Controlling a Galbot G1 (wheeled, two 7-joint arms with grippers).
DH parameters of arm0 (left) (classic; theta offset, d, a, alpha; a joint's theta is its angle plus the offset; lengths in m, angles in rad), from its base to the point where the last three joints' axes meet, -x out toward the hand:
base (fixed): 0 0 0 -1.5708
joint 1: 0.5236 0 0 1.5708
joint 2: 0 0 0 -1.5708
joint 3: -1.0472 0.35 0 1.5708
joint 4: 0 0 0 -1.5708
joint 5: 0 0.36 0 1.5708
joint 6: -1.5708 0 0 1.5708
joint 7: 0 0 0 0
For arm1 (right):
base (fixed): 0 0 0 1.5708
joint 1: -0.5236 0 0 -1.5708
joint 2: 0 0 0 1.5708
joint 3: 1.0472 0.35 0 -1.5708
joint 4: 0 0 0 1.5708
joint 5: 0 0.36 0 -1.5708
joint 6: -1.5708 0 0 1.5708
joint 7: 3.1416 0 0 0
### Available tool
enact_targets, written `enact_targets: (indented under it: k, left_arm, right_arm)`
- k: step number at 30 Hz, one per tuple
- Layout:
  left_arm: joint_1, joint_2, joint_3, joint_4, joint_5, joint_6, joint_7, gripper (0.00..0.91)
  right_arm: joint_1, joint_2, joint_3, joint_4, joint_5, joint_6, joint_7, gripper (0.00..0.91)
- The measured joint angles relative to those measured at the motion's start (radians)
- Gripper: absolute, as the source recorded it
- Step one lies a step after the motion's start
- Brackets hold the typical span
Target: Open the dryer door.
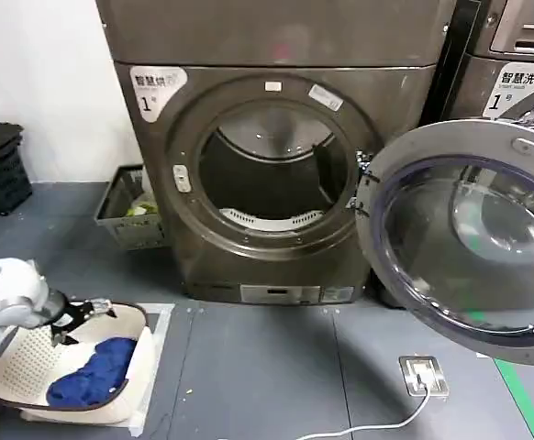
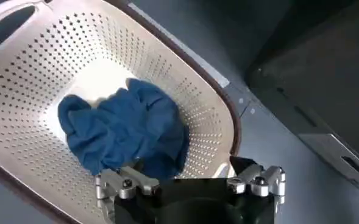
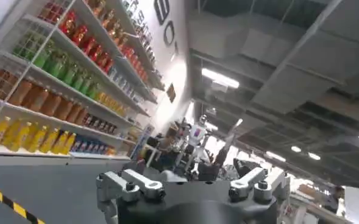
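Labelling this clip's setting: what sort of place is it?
Probably a laundry area in an exhibition hall: a numbered dryer with its door open, a laundry basket, and shelves of bottled drinks.

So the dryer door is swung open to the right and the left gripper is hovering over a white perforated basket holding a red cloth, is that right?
Not quite: the cloth is blue, not red. The left wrist view shows the crumpled blue cloth lying in the white perforated plastic laundry basket, with the left gripper open above it. The round glass dryer door is indeed swung open to the right.
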Motion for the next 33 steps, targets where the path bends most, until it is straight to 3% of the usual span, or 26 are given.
enact_targets:
  k: [16,33]
  left_arm:
    - [0.025,0.001,-0.017,-0.021,-0.004,0.0,0.002,0.907]
    - [0.036,0.004,-0.023,-0.036,0.013,0.0,0.009,0.907]
  right_arm:
    - [0.009,0.002,0.017,-0.009,-0.002,-0.016,-0.004,0.907]
    - [0.023,0.009,0.049,-0.03,-0.007,-0.071,0.032,0.907]
